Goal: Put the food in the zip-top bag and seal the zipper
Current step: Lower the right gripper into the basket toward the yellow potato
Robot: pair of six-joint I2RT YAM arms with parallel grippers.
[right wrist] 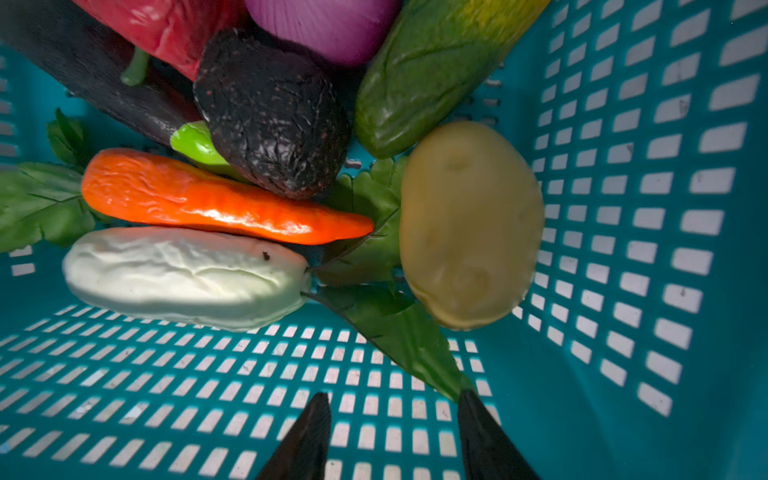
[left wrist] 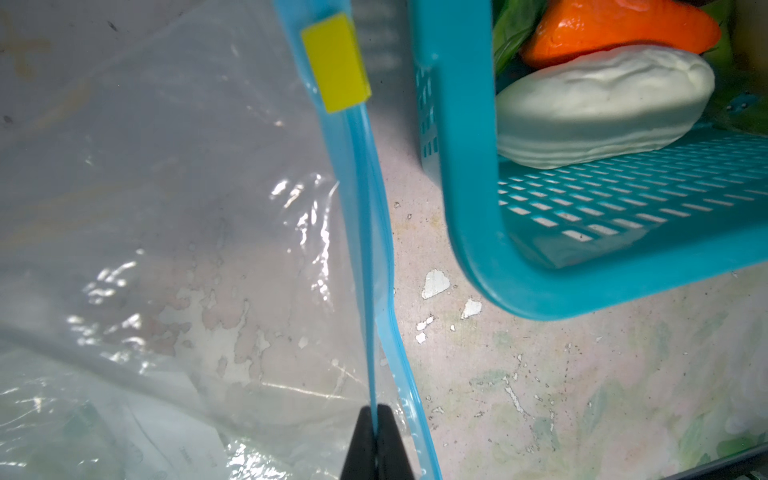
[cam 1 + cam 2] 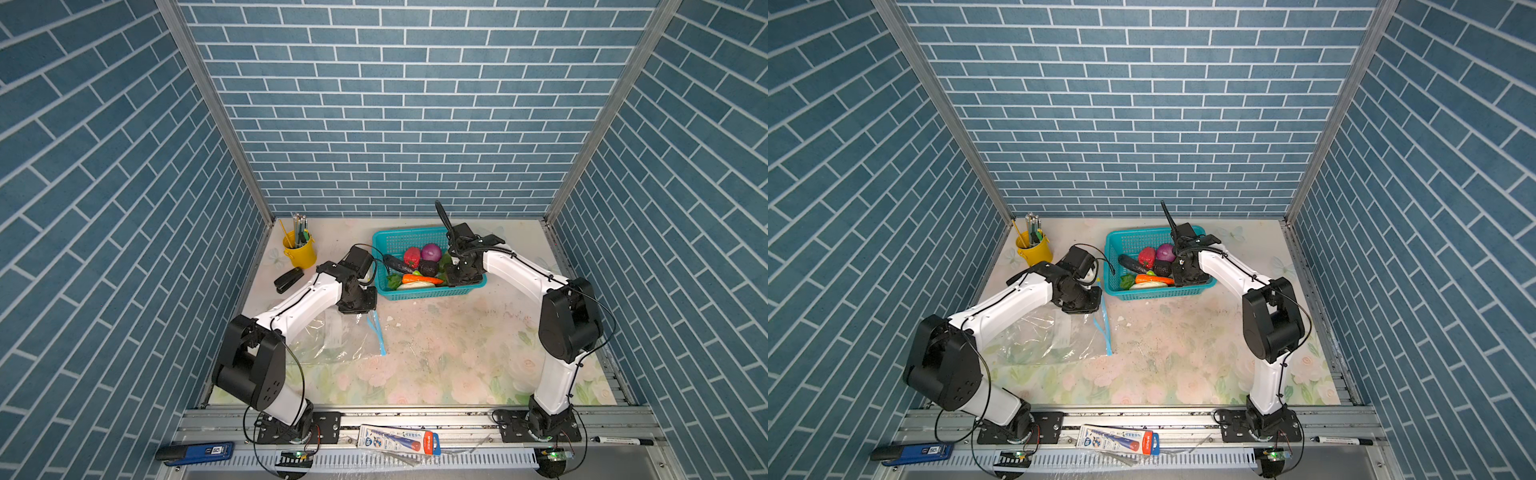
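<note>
The clear zip-top bag (image 3: 328, 336) lies flat at the left under my left arm, its light-blue zipper (image 2: 365, 208) facing the teal basket (image 3: 390, 239). The yellow slider (image 2: 336, 62) sits at the strip's far end. My left gripper (image 2: 377, 419) is shut on one lip of the zipper; the other lip bows away beside it. The food fills the basket: red pepper (image 3: 412, 257), purple onion (image 3: 431, 252), carrot (image 1: 216, 203), white radish (image 1: 183, 274), potato (image 1: 469, 224), cucumber (image 1: 432, 75). My right gripper (image 1: 395, 409) hangs open inside the basket, holding nothing, a leaf tip against one finger.
A yellow cup of pens (image 3: 300, 249) and a black stapler (image 3: 289, 279) stand at the back left. On the front rail lie a blue tool (image 3: 195, 453), a packaged pen (image 3: 399, 440) and a marker (image 3: 623, 440). Basket walls enclose the right gripper.
</note>
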